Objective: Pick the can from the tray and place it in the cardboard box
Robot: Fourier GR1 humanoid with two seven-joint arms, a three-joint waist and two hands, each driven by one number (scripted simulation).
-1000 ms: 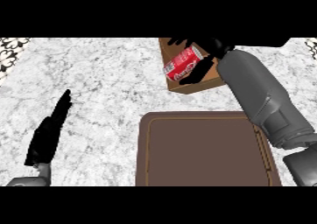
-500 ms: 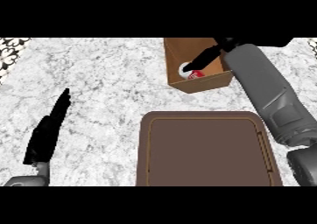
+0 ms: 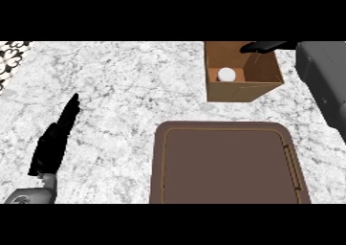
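Observation:
The cardboard box (image 3: 243, 91) stands open on the counter at the upper right. Inside it the can (image 3: 226, 74) stands upright, only its pale top showing. The brown tray (image 3: 229, 162) lies below the box with nothing on it. My right hand (image 3: 264, 46) shows as a few black fingers over the box's far right rim, apart from the can; its grey forearm runs down the right edge. My left hand (image 3: 56, 139) rests open at the left, fingers straight and pointing up.
The counter top is grey-white marble. A dark patterned surface (image 3: 6, 62) borders it at the upper left corner. Bare marble lies between my left hand and the tray.
My right hand carried the can over the box, let it go inside, and pulled back to the upper right. The can now stands in the box. My left hand stayed still.

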